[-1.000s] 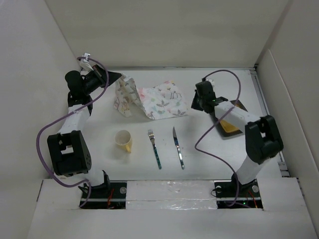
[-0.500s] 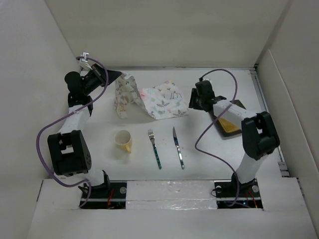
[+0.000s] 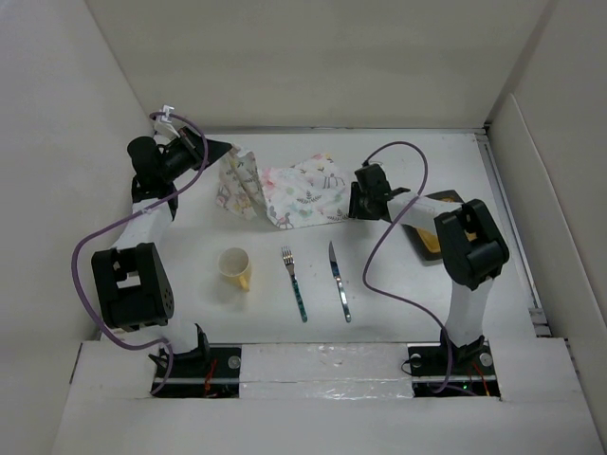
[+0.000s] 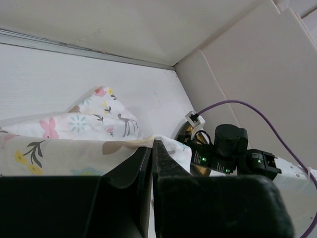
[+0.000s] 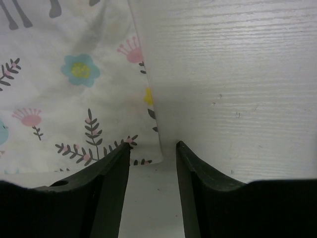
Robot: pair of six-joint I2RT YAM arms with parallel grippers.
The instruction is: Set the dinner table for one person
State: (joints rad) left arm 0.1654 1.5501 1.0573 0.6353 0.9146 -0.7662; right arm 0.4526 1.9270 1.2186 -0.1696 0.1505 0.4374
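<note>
— Which side is gripping?
— I'm keeping the left gripper [image 4: 152,144] clamped tight on the patterned cloth [image 3: 303,194], upper centre of the overhead view.
— And the other?
— I'm hovering the right gripper [image 5: 152,146], jaws partly apart, at the cloth's corner above the dinner table [image 3: 270,308], which is filling mid-frame.

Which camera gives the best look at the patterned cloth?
The top external view: it shows the whole patterned cloth, one end held up by the left gripper. The left wrist view shows only folds near the gripper; the right wrist view shows just one corner.
</note>
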